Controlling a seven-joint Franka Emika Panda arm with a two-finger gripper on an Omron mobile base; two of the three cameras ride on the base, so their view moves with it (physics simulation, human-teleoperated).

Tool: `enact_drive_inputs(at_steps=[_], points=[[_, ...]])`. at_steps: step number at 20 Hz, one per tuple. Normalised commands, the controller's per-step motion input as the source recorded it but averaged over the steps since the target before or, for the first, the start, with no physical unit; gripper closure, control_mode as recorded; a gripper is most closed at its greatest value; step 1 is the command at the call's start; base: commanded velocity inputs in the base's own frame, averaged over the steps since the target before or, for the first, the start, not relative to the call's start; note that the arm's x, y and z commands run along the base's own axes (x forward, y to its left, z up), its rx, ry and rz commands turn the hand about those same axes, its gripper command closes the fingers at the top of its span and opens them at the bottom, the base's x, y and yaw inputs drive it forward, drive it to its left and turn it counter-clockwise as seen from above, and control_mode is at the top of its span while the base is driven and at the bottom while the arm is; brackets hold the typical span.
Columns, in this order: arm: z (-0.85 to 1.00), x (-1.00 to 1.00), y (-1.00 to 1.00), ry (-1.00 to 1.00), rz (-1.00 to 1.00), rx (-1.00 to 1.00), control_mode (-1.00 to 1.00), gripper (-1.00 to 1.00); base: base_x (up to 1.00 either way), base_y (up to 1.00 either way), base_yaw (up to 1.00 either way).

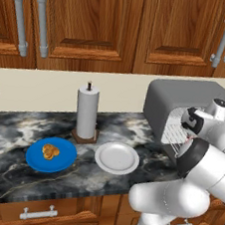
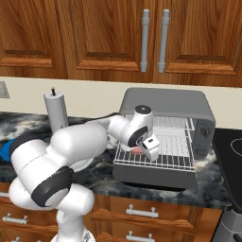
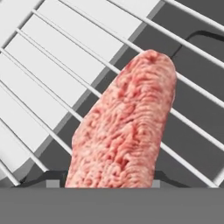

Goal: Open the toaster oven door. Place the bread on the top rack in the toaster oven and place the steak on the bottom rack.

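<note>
Dark marbled counter runs under wooden cabinets, with the toaster oven (image 2: 165,111) standing open at its right end and its door (image 2: 156,177) folded down flat in front. The gripper (image 2: 142,147) reaches in just above the bottom rack (image 2: 170,158), which is pulled out over the door, and the steak (image 3: 122,127) hangs or lies at its tips over the wires. Whether the jaws are clamped on the meat or partly slack around it cannot be told, since the fingertips barely show on either side of the slab in the hand view and are hidden behind the wrist from the base. The risk, as I judge it, is that the steak sits near the rack's front left corner: let go while tilted, it could slide off the edge onto the door, or drag out with the fingers if it sticks to them. The hand view gives the meat's grain and its lie across the wires, which the right base view reduces to a pink sliver under the wrist. The left base view adds the rest of the job: the bread (image 1: 50,151) waits on a blue plate (image 1: 65,162), beside an empty white plate (image 1: 117,159) and a paper-towel roll (image 1: 87,112), well apart from the oven, with the top rack (image 2: 177,124) bare.
</note>
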Motion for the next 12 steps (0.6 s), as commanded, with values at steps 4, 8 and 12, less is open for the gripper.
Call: enact_drive_inputs(at_steps=[4,8,12], points=[[-0.19,-0.03,-0.05,-0.03,0.00,0.00,-1.00,1.00,0.00,0.00,0.00],[-0.17,-0.01,-0.03,-0.04,0.00,0.00,-1.00,-1.00,0.00,0.00,0.00],[-0.03,0.00,-0.02,-0.08,-0.01,0.00,-1.00,-1.00,0.00,0.00,0.00]])
